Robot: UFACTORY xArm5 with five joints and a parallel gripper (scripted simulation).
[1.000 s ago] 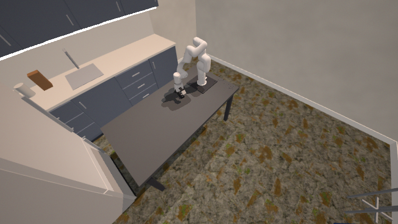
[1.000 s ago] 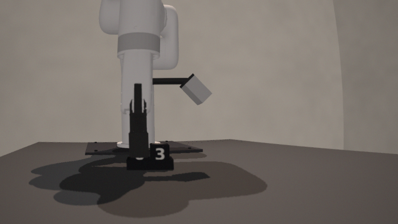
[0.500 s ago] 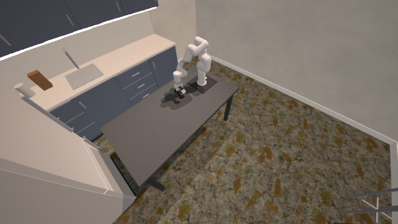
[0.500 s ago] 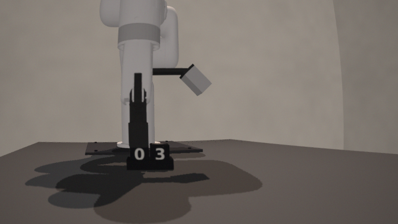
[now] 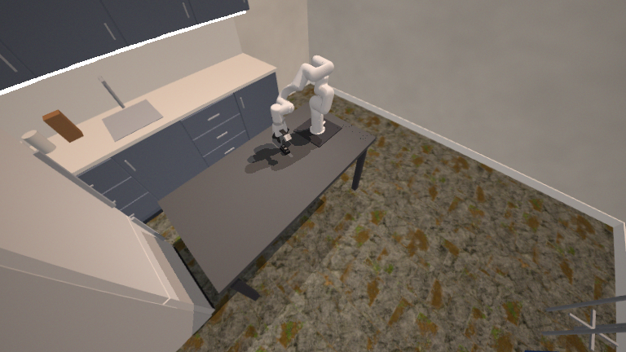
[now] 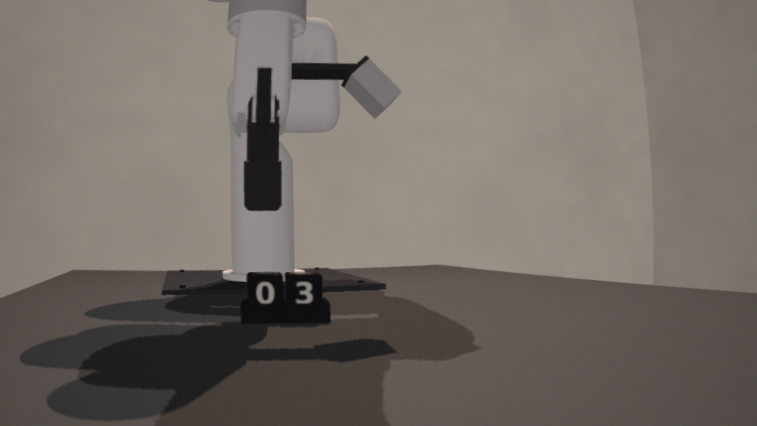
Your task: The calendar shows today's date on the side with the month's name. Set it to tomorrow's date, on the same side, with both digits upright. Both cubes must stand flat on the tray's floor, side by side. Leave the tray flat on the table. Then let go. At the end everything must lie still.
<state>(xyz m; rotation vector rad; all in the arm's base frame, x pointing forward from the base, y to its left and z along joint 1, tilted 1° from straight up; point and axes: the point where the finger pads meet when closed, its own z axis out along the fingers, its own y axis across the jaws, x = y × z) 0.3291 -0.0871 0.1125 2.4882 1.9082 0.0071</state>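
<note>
The black calendar tray point(image 6: 284, 313) lies flat on the dark table in front of the arm's base. Two black cubes stand side by side in it, both upright. The left cube point(image 6: 264, 292) shows a white 0 and the right cube point(image 6: 304, 291) shows a white 3. No month name can be read on the tray's dark front. My gripper point(image 6: 262, 206) hangs straight down, well above the left cube, seen edge-on. Its fingers stand apart with nothing between them. In the wide view the gripper point(image 5: 281, 139) is just above the small calendar.
The arm's base plate point(image 6: 273, 281) lies right behind the tray. A grey camera box point(image 6: 371, 88) sticks out from the wrist to the right. A kitchen counter with a sink point(image 5: 131, 119) runs along the table's far left side.
</note>
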